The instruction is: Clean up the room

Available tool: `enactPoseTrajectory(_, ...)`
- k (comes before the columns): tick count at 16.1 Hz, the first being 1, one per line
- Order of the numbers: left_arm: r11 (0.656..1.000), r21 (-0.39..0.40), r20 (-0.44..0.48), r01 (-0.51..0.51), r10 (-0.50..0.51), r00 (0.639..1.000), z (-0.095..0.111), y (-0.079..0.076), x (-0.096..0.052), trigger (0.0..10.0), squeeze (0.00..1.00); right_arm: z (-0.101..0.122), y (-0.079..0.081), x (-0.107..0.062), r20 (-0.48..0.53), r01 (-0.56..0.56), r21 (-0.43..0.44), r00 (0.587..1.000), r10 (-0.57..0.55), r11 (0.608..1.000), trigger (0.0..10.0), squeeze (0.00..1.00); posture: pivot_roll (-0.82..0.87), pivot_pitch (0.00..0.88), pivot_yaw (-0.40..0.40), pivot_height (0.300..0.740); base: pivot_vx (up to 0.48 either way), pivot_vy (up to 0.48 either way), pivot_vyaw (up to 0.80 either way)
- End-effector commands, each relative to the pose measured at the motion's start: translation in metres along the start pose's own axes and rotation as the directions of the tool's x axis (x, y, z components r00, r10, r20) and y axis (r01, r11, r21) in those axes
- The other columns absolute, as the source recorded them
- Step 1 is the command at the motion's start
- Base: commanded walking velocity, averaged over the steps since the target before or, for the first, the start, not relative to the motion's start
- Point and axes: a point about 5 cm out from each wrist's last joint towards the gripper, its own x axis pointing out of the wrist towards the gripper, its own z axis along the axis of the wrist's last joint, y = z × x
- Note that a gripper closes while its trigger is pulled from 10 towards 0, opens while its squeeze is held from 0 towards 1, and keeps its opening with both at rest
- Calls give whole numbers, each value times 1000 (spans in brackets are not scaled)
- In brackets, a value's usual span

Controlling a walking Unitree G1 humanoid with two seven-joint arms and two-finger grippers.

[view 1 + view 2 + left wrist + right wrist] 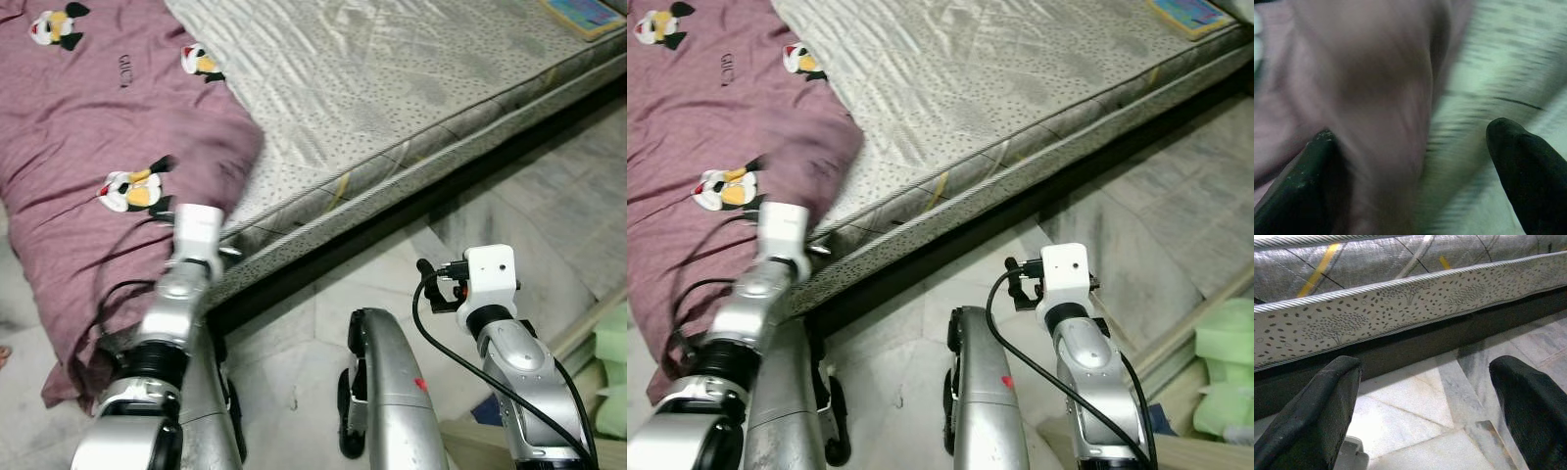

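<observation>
**Left gripper at the blanket's edge, right gripper low over the marble**

Marble floor (294, 362), pale and veined, ran across the lower half of the head views, and above it a bare quilted mattress (392, 98) stretched from the centre to the upper right. Over on the left of the frame lay a mauve blanket (88, 127) printed with cartoon penguins, draped across the mattress and spilling down over its side toward the floor at lower left.

Up went the left arm at the lower left, its white wrist block right against the hanging blanket where cloth met mattress edge. From the wrist camera the left gripper (1410, 181) had its two black fingers spread wide, blurred mauve cloth beside one finger and the speckled mattress side beside the other; nothing was clamped between them.

The right arm sat at the lower right of the frame, bent, its cable looping down from the wrist. The right gripper (1425, 406) was likewise wide open and empty, held low over the marble and facing the dotted side band of the mattress and the dark gap beneath it.

Far in the upper right corner, a flat colourful book (583, 15) rested on the mattress. Down at the right edge something pale green (1227, 367) sat on the floor; what it was could not be told.
</observation>
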Motion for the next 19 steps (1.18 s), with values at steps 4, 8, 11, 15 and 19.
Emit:
enactPoseTrajectory(4, 948, 171, -26, 268, -267, 963, -13, -51, -12, 10000, 0, -2, -2, 0, -15, 9, -3, 1000, -9, 1000, 10000, 0, -144, 271, -36, 532, 0, 0, 0)
enactPoseTrajectory(8, 963, 231, 297, 141, -208, 932, 31, -45, -15, 10000, 0, -2, -1, 2, -13, 7, -1, 1000, -7, 1000, 10000, 0, -139, 260, -36, 532, 0, 0, 0)
enactPoseTrajectory(11, 995, 94, 369, -32, -5, 929, 50, -12, -12, 10000, 0, 2, -4, -3, 15, 27, 1, 1000, -27, 1000, 10000, 0, -144, 264, -29, 532, 0, 0, 0)
enactPoseTrajectory(15, 941, -136, 234, -309, 334, 913, 42, 54, -1, 10000, 0, 4, -20, -35, 10, 59, 10, 998, -59, 998, 10000, 0, -196, 309, -11, 532, 0, 0, 0)
enactPoseTrajectory(19, 934, -179, -28, -309, 309, 951, 27, 68, 14, 10000, 0, -3, -27, -54, -36, 82, 8, 996, -82, 997, 10000, 0, -220, 341, -3, 532, 0, 0, 0)
